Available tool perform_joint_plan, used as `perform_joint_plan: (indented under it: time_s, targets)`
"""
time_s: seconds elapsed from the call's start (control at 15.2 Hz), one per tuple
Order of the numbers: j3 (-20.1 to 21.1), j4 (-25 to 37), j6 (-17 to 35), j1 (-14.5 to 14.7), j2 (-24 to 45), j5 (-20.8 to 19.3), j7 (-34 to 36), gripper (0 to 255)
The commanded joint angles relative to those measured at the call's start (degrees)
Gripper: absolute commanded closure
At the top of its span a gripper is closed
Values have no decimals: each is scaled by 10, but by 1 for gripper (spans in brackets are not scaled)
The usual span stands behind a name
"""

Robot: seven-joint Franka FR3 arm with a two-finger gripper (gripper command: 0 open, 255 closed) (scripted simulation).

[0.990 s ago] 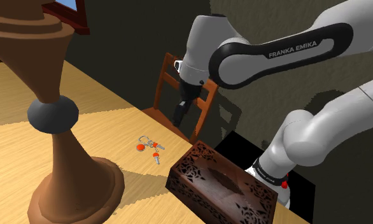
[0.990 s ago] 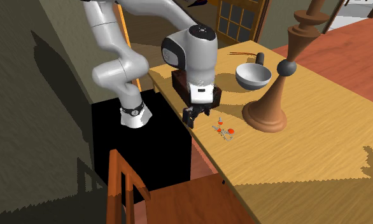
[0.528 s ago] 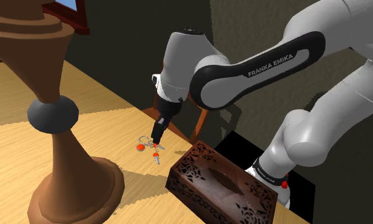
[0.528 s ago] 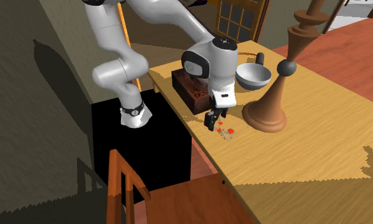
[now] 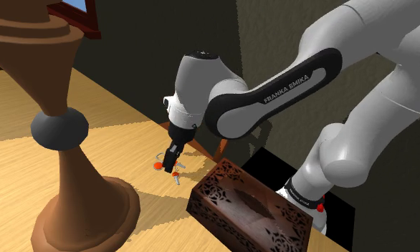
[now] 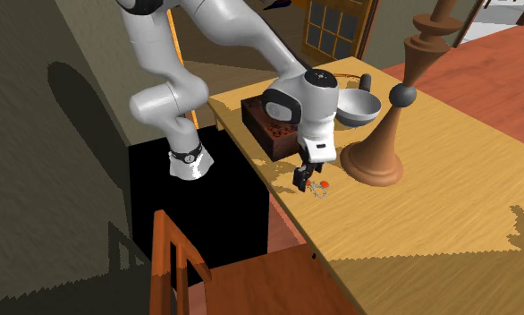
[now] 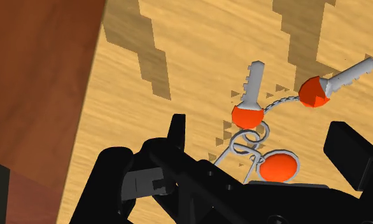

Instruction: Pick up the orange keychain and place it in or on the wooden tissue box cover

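Hovering low over wooden table (image 5: 119,139): gripper (image 7: 261,135) aimed down at orange keychain (image 7: 249,116), fingers spread apart, clasping nothing. Noted round orange tag and wire ring in the gap between the fingers, with two orange-headed keys fanned out beyond the fingertips, shafts pointing away from the palm. Cannot tell whether either finger touches the ring; looks apart.

Shoulder view: found keychain (image 5: 158,165) lying flat on table, cluster stretched roughly 10-to-4 o'clock, under gripper (image 5: 174,159). Second exterior view: placed keychain (image 6: 323,186) at 3 o'clock of gripper (image 6: 302,179), just beside it, near table edge.

Judged aligned for grasp: short straight descent wanted, then closing across ring or tag. Expect thin wire and flat tag to slip easily.

Located wooden tissue box cover (image 5: 248,211), dark and carved, near keychain at 4 o'clock in shoulder view. Between 10 and 11 o'clock (image 6: 269,128) in second exterior view. Saw top slot; cannot make out contents. Keychain not yet in or on it.

Logged grey bowl (image 6: 356,107) at 1 o'clock of keychain, nothing seen inside. Logged tall turned wooden stand (image 6: 381,148) at 2 o'clock; advise clearance on lift.
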Motion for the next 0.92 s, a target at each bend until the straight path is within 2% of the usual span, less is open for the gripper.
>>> perform_joint_plan:
  time_s: [0.0, 0.46, 0.53, 0.86]
  targets:
    - [1, -4, 13, 0, 9, -5, 4, 0]
    - [1, -4, 13, 0, 9, -5, 4, 0]
    - [1, -4, 13, 0, 9, -5, 4, 255]
    - [1, -1, 10, -1, 9, -5, 3, 255]
